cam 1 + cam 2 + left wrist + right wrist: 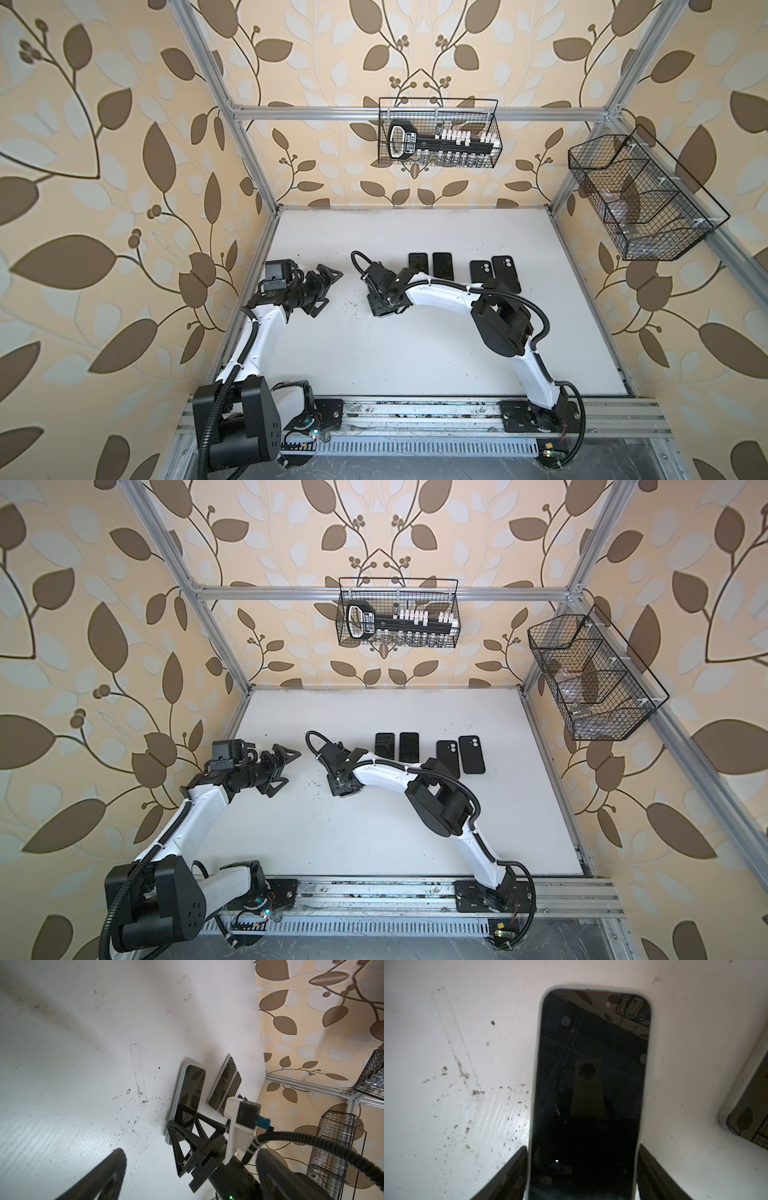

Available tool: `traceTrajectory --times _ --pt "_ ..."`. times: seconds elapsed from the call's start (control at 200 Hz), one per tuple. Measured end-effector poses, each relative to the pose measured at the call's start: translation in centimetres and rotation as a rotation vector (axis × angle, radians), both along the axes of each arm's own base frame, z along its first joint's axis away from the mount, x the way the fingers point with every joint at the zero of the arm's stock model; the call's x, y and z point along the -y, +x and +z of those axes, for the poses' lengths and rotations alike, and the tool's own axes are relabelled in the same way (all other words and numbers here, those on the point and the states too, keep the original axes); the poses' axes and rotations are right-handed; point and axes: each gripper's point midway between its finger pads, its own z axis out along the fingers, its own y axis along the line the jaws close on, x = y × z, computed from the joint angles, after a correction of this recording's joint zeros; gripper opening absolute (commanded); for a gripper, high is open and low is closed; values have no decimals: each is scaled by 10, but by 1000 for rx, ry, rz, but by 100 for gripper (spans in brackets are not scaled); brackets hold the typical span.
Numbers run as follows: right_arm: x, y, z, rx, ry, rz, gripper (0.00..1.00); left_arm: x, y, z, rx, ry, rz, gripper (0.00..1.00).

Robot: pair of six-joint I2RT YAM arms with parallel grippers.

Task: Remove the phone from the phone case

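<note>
Because the right end effector (582, 1148) is closed across the width of the phone (591, 1074) at one short end only, while the phone lies on the table (446, 1147) just beside a neighbouring phone (417, 264), a lift could, I judge, let the far end sag or the smooth edges slip, and a drag could bump that neighbour. The left end effector (326, 291) hangs wide open and empty, well apart. In both top views the right arm (440, 297) hides the gripped phone. Whether its pale rim is a phone case or bare body, and whether the two black cases (505, 274) hold phones, I cannot tell.
</note>
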Motion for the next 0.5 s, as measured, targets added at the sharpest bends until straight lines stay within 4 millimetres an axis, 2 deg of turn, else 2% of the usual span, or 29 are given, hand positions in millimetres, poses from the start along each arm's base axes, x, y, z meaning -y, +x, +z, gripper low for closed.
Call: traceTrajectory --times 0.26,0.5 --pt "-1 0 0 -22 27 18 64 26 0 -32 -30 -18 -80 99" --pt "4 -3 9 -43 62 27 63 40 10 -40 -2 -24 -118 96"
